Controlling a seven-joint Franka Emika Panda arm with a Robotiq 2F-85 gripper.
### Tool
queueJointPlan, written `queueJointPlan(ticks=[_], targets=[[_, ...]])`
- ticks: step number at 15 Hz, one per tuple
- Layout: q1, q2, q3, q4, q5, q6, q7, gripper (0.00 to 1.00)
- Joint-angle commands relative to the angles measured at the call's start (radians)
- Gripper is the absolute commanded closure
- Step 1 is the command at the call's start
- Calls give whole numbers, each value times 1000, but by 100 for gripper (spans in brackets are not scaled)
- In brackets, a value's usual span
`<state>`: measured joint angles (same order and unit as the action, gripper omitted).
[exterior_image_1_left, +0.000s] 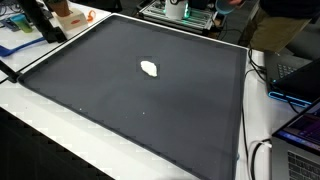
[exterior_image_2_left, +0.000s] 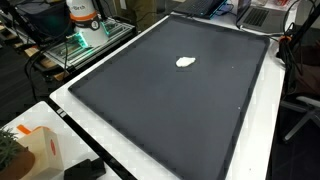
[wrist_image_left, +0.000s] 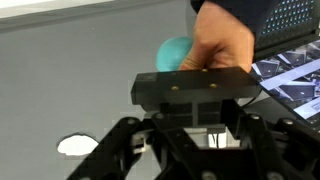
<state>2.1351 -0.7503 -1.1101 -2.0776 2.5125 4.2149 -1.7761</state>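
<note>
1. Wrist view: gripper (wrist_image_left: 190, 138) fills the lower half of the frame, with a black block in the middle and the linkages spreading below it
2. Fingertips can't be made out, so I cannot tell whether the fingers are open, closed or gripping anything
3. Teal ball (wrist_image_left: 172, 52) sits just above the black block, at its upper left corner. It is round and smooth, and its right side is covered
4. Person's hand (wrist_image_left: 222, 40) comes in from the top right with fingers wrapped over the ball, and it reaches down to the top edge of the block
5. Small white object (wrist_image_left: 78, 146) lies flat on the dark mat, lower left of the gripper and well apart from the ball
6. Both exterior views: the same white object (exterior_image_1_left: 150, 68) (exterior_image_2_left: 186, 62) lies alone near the middle of the dark mat (exterior_image_1_left: 90, 95) (exterior_image_2_left: 150, 115), which covers most of the white table (exterior_image_1_left: 40, 140) (exterior_image_2_left: 100, 140)
7. An exterior view shows an orange-and-white box (exterior_image_2_left: 38, 152) off the mat at the table corner
</note>
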Motion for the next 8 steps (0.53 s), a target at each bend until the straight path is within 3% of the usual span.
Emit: queueJointPlan(ticks=[1,4,6,8], targets=[[33,-37,-13,21,0,27,21,70],[42,-43,-16,24,0,28,20,70],[49,-54,-19,20,0,28,15,19],[54,-54,-24,21,0,28,13,16]])
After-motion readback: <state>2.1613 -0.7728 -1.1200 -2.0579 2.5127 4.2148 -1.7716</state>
